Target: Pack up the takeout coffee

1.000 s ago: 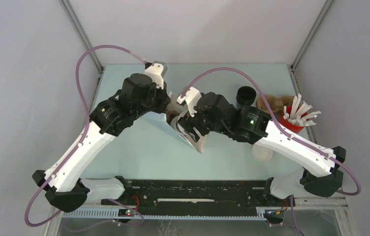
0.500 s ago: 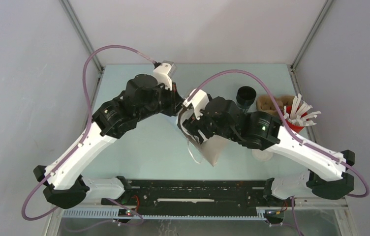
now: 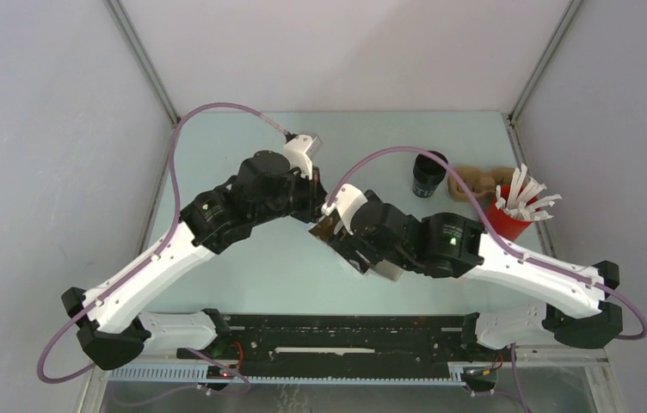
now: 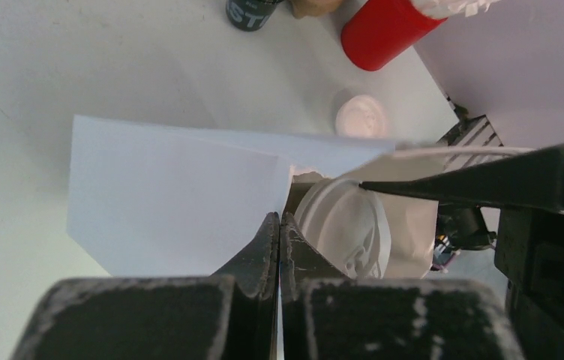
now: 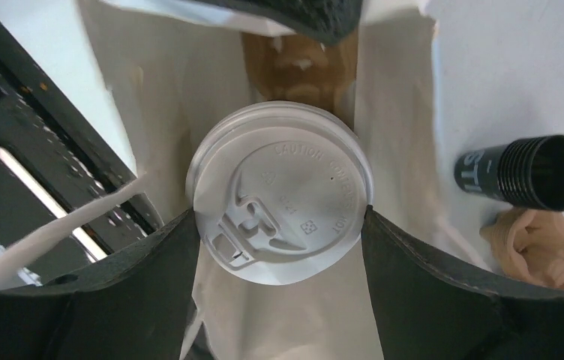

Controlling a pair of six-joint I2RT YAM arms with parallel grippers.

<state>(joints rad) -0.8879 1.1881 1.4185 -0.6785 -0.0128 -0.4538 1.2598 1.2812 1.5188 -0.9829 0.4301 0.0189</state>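
Observation:
A white paper bag (image 4: pixel 174 195) is held open above the table; only a corner shows in the top view (image 3: pixel 386 270). My left gripper (image 4: pixel 279 223) is shut on the bag's mouth edge and holds it open; it also shows in the top view (image 3: pixel 318 211). My right gripper (image 5: pixel 279 225) is shut on a coffee cup with a white lid (image 5: pixel 283 199), inside the bag's mouth. The lid also shows in the left wrist view (image 4: pixel 346 225). A brown pulp piece (image 5: pixel 301 71) sits deeper in the bag. From above, my right wrist (image 3: pixel 372 237) hides the cup.
A black ribbed cup (image 3: pixel 428 173) stands at the back right, next to a brown pulp carrier (image 3: pixel 475 182) and a red cup of white sticks (image 3: pixel 514 206). A loose white lid (image 4: pixel 361 116) lies on the table beyond the bag.
My right gripper has moved slightly right and toward me with the cup into the bag's mouth. My left gripper has shifted right with the bag edge. The bag is now mostly hidden under my right wrist.

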